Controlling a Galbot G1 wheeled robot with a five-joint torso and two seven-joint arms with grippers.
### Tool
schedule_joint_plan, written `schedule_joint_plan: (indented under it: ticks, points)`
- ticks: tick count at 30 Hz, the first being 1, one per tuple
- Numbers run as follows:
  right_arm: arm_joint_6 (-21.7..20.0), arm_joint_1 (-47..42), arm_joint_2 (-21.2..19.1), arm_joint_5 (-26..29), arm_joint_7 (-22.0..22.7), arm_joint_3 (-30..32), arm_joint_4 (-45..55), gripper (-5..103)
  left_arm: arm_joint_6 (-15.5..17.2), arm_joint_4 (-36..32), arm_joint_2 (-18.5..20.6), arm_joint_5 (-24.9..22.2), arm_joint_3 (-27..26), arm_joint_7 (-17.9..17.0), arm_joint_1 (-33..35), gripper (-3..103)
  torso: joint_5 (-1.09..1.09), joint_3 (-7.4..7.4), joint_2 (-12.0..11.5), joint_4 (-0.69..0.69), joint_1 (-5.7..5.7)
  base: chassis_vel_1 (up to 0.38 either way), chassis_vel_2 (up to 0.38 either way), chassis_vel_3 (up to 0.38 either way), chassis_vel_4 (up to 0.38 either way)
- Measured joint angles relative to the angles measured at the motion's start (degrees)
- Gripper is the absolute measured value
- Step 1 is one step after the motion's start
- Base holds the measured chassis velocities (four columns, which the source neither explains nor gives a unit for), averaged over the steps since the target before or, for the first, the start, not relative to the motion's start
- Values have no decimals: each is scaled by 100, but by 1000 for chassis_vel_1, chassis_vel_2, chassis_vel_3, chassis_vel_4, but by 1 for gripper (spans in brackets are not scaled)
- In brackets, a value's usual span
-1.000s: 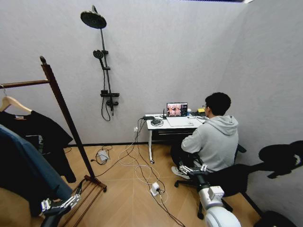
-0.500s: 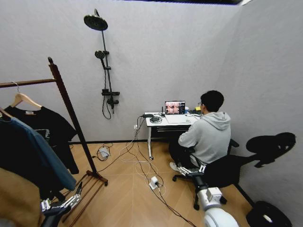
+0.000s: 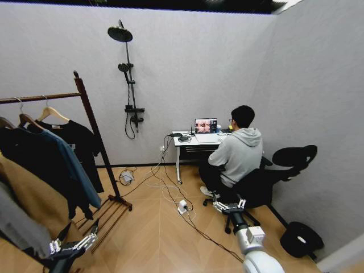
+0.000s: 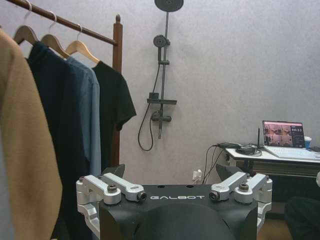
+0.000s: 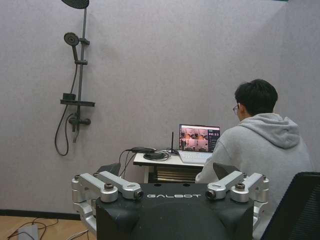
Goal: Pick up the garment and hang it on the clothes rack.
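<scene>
The garment [image 3: 79, 142], a black short-sleeved shirt on a light wooden hanger [image 3: 52, 113], hangs from the rail of the clothes rack [image 3: 93, 134] at the left, nearest the knobbed post. The left wrist view shows the garment [image 4: 114, 102] beside the rack post [image 4: 117, 47]. My left gripper [image 3: 71, 245] is low at the bottom left, open and holding nothing, well short of the rack; its fingers [image 4: 114, 172] stand wide apart. Low at the bottom right, my right gripper [image 3: 230, 205] is open and holds nothing too, facing the desk.
A blue-teal shirt [image 3: 73, 168], a long black coat [image 3: 25, 151] and a tan coat [image 3: 31, 199] hang beside the garment. A person [image 3: 236, 156] sits at a white desk [image 3: 196, 139] with a laptop. Cables and a power strip [image 3: 183, 206] lie on the wooden floor. A shower fixture [image 3: 129, 85] is on the wall.
The scene in the head view has shrunk toward the centre, so the camera has moved back; more of the rack and its clothes are in view. Both grippers hold the same low, open pose.
</scene>
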Motion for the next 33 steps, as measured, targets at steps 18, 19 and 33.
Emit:
schedule_joint_plan:
  ticks: [18, 19, 33]
  points:
    - [65, 94, 39, -118, -40, -130, -182, 100, 0, 0, 0, 0, 0, 0, 0, 100, 1, 2, -2, 0, 5, 271, -255, -259, 273]
    - [64, 97, 37, -119, -48, -129, -184, 100, 0, 0, 0, 0, 0, 0, 0, 100, 1, 1, -1, -1, 3, 198, -212, -216, 196]
    - [32, 209, 62, -140, -147, -169, -287, 100, 0, 0, 0, 0, 0, 1, 0, 100, 1, 1, -1, 1, 2, 209, -189, -187, 213]
